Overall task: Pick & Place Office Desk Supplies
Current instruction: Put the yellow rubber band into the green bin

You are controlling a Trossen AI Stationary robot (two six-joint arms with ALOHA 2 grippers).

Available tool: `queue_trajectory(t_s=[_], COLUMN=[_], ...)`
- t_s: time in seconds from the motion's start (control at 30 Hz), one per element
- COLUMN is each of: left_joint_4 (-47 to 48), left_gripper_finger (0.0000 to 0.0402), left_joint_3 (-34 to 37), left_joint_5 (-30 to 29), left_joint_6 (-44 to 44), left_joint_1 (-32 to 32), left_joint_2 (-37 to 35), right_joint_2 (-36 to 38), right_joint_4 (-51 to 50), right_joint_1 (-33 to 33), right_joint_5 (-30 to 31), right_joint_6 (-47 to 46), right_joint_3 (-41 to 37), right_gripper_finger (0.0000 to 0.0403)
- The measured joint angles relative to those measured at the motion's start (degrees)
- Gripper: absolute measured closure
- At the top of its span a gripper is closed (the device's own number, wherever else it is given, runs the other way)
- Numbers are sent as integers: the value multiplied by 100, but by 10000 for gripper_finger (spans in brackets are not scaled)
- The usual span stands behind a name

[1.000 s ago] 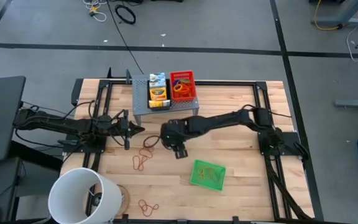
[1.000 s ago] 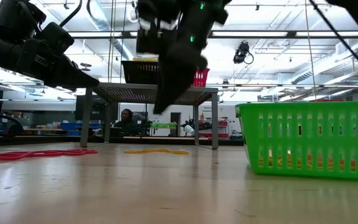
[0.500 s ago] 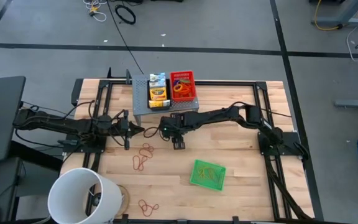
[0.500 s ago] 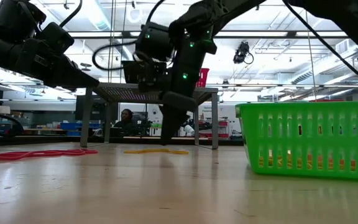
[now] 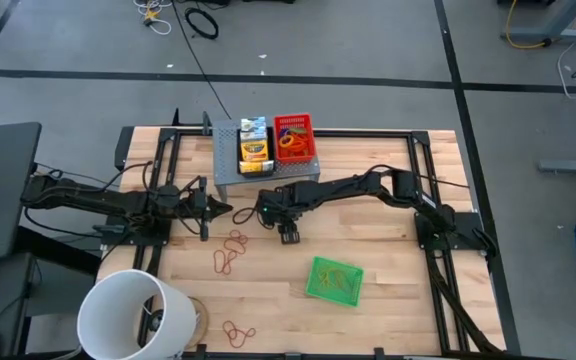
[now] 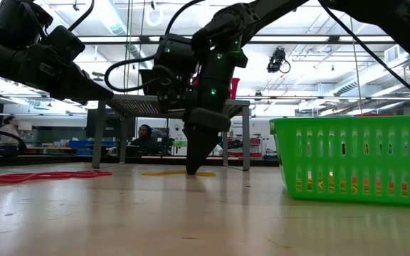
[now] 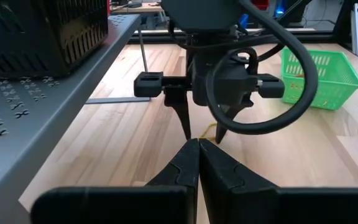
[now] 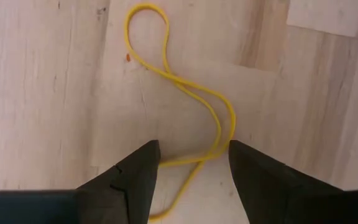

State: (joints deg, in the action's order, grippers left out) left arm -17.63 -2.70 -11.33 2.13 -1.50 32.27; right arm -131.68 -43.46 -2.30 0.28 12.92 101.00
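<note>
The wooden table (image 5: 388,290) takes up most of the overhead shot, with a big white bucket (image 5: 133,318) sitting at its near left corner. At the far edge there's a grey metal riser (image 5: 230,172) carrying a crayon box (image 5: 254,145) and, to its right, a red tray (image 5: 294,136) with some rings in it. A green tray (image 5: 334,279) sits on the near right part of the table, well apart from the riser. The right arm stretches in from the right side toward the middle, and the right gripper (image 5: 265,212) is pointed down at the wood just in front of the riser, fingers spread wide with nothing pinched; its wrist camera shows a thin yellow rubber band (image 8: 185,87) lying twisted on the table, the near loop of it running right between the two fingertips (image 8: 132,171). The left arm waits on the left side, and the left gripper (image 5: 224,209) is clenched tight on nothing, tips aimed at the right one, near it. A few more red rubber bands (image 5: 230,252) lie loose on the wood near the middle, with another bunch (image 5: 238,332) at the near edge.
</note>
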Motion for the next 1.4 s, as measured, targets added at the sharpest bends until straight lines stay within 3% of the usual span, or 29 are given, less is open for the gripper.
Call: queue_trajectory(t_s=[0.13, 0.33, 0.57, 0.73, 0.9, 1.13, 1.4], left_joint_4=[1, 0, 2, -2, -7, -7, -11], left_gripper_finger=[387, 387, 387, 387, 387, 387, 387], left_joint_3=[0, 0, 0, 0, 0, 0, 0], left_joint_5=[0, 0, 0, -10, -15, 0, 0], left_joint_6=[0, -2, -2, -2, -6, -30, -66], left_joint_1=[0, 0, 0, 0, 0, 0, -1], left_joint_2=[0, 0, 0, 2, 0, 0, 0], right_joint_2=[-19, -30, 34, 465, 1029, 1895, 2197], right_joint_4=[-1, -16, -192, -692, -1101, -1925, -2806], right_joint_1=[61, 330, 890, 1359, 1737, 2216, 2791], right_joint_5=[8, 197, 1222, 1333, 1895, 1966, 1349], right_joint_6=[-50, 120, 273, 82, -229, -920, -1642], right_joint_3=[-3, -9, -26, -50, -40, -31, -25], right_gripper_finger=[232, 385, 399, 401, 401, 402, 403])
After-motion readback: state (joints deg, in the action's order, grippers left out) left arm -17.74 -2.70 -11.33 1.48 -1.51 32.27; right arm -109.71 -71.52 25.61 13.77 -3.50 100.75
